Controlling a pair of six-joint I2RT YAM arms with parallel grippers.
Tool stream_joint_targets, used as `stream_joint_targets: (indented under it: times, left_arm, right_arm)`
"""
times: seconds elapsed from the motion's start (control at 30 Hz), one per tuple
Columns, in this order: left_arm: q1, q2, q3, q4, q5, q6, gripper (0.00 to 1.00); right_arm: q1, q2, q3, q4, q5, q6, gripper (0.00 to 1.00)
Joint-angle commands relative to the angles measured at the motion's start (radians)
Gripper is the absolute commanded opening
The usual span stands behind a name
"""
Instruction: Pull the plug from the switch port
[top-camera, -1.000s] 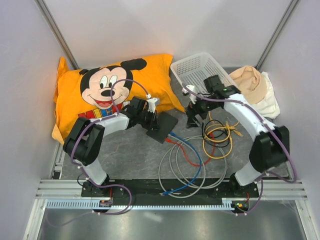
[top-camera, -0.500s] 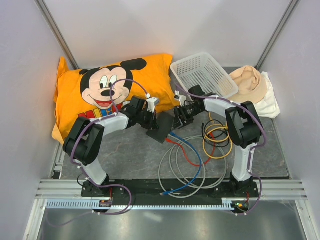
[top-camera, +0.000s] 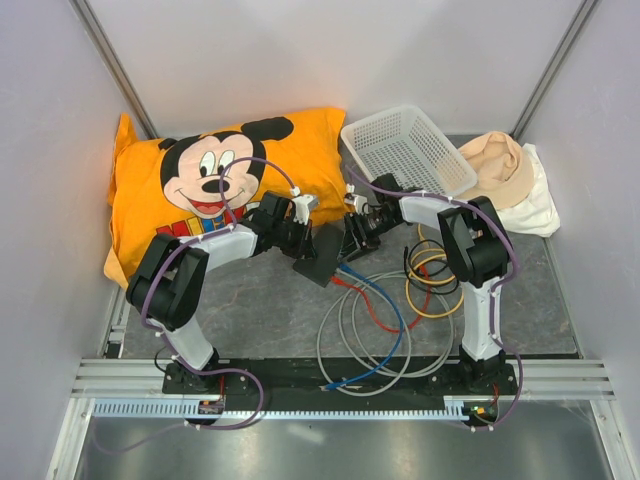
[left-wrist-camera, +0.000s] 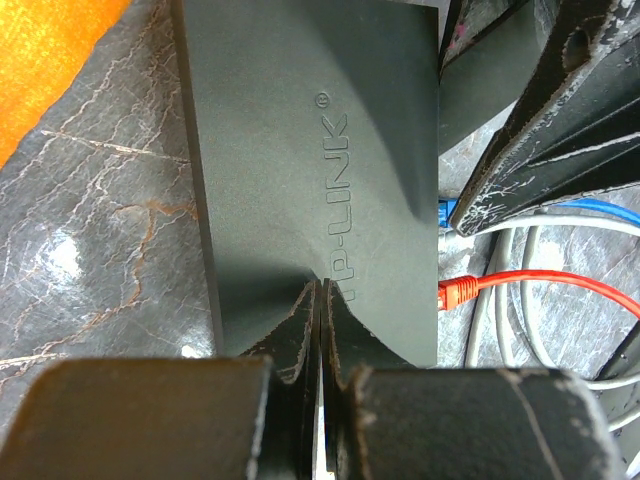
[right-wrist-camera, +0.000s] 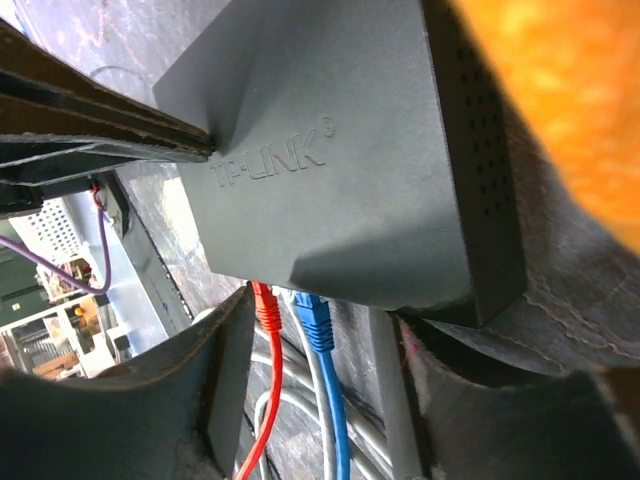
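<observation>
Now the left hand (left-wrist-camera: 318, 295), pressed together, pins the switch (left-wrist-camera: 300, 150); the right hand (top-camera: 352, 232), spread, straddles the plugs (right-wrist-camera: 266, 306) and should next pinch one.

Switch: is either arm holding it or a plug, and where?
Nothing is held. The left fingers, shut, press on the switch top; right fingers are open around the red plug and blue plug.

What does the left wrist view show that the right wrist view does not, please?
Only the left wrist view looks along the shut left gripper, its tips resting on top of the switch. Only the right wrist view shows the side vent holes and the blue plug sitting plainly between the fingers of the open right gripper. Both show the TP-LINK lettering, the red plug and the orange pillow.
</observation>
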Motion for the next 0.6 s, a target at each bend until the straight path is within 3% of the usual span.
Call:
stream_joint_targets:
  times: [0.0,0.57]
  left_arm:
    - [0.006,0.038,0.004,-0.077,-0.043,0.046,0.02]
    - [0.007,0.052,0.005,-0.070,-0.035,0.046,0.01]
  right_arm:
    - [0.008,0.035,0.004,-0.035,0.042,-0.005,0.56]
    - [0.009,0.070,-0.018,-0.074,0.045,-0.012,0.54]
